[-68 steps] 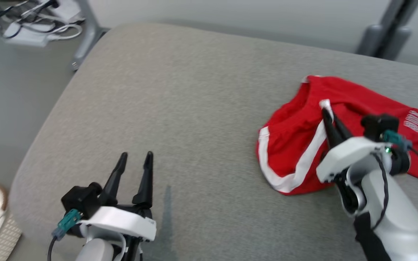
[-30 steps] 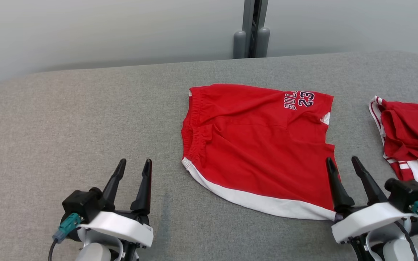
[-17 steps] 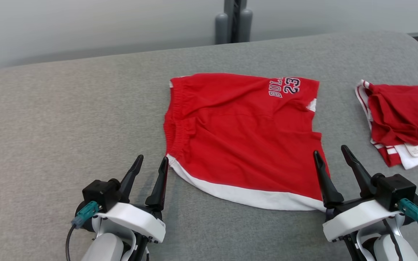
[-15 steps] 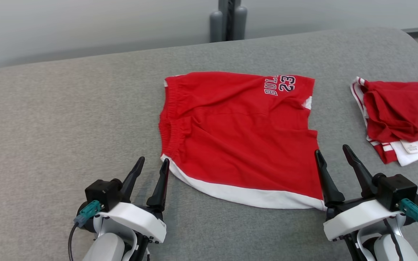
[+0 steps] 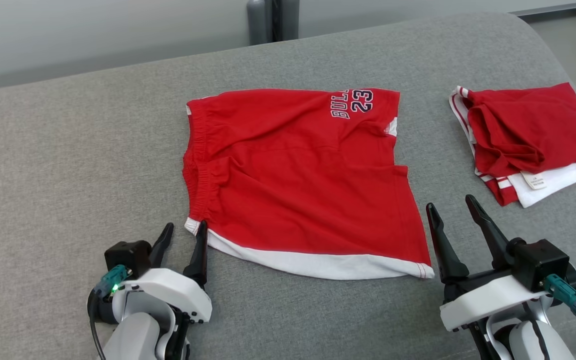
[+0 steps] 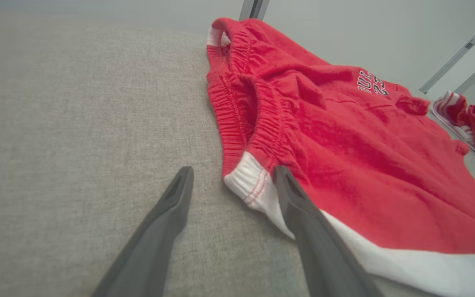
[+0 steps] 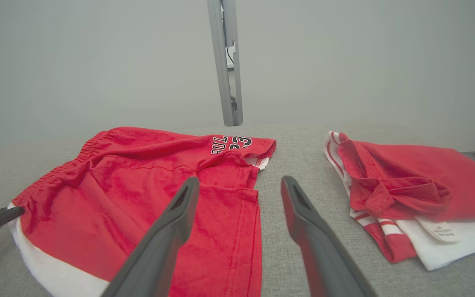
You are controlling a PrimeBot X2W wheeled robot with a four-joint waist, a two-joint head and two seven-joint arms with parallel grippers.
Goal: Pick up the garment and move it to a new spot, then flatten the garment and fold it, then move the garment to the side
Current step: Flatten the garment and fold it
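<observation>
1. Red shorts (image 5: 298,180) are lying spread out about mid-way across the gray cushion (image 5: 68,150). They're mostly flat w/ a few wrinkles.
2. The gathered waistband is pointing to the robot's left & the leg openings to its right.
3. A white stripe is running along the shorts' near edge. A print w/ "23" is sitting at the far right corner.
4. Left gripper (image 5: 185,227) is sitting low at the near-left corner of the shorts. Its fingers are spread & pinching nothing.
5. In left wrist view the white waistband corner is lying btwn the two fingers. The finger on that view's right is overlapping the white stripe; can't tell if it's touching the cloth.
6. Right gripper (image 5: 450,202) is sitting just beside the near-right corner of the shorts. Its fingers are spread wide & holding nothing.
7. A folded red-and-white pile (image 5: 528,135) is lying further right, apart from the shorts. A white label (image 5: 534,181) is showing near its front edge.
8. In right wrist view one finger is overlapping the red leg cloth. The other is standing over bare cushion btwn the shorts & the pile.
9. The left gripper's fingertip is also poking in at that view's left edge, by the white corner.
10. A gray post (image 5: 273,20) is standing behind the cushion's far edge, against a pale wall (image 5: 93,30).
</observation>
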